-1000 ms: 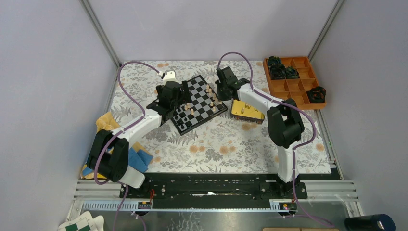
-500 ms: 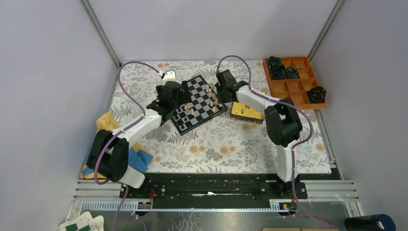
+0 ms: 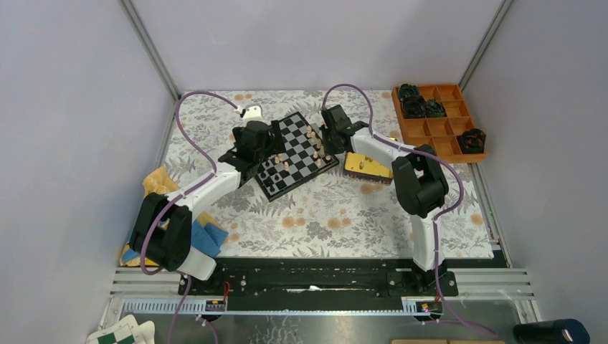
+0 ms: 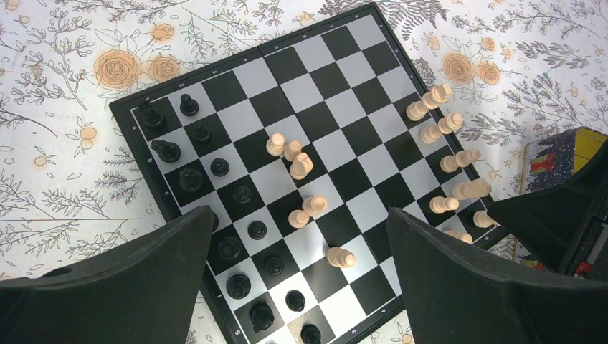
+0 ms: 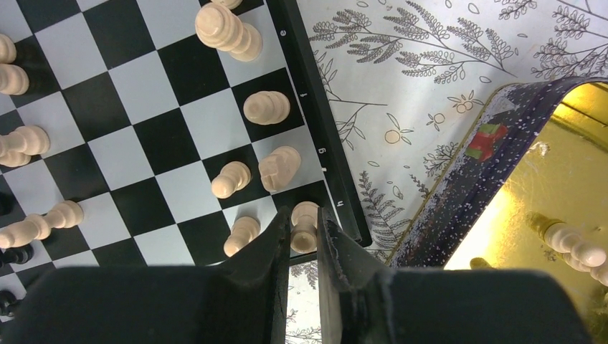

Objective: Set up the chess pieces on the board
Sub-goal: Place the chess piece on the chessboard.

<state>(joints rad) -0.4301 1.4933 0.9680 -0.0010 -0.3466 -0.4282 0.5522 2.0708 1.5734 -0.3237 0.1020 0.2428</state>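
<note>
Tan piece (image 5: 305, 233) sits on the board (image 5: 310, 107) at its corner square by the h mark, directly between the right gripper (image 5: 302, 213) fingers. They are pinched almost together on its 2 sides and seem to grip it. It looks upright, so letting go should mean opening and rising straight. The left gripper (image 4: 299, 215) hangs wide open over mid-board, holding nothing.

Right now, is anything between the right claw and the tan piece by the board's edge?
Nothing visible. The right claw straddles that tan piece; its neighbour stands outside the claw.
</note>
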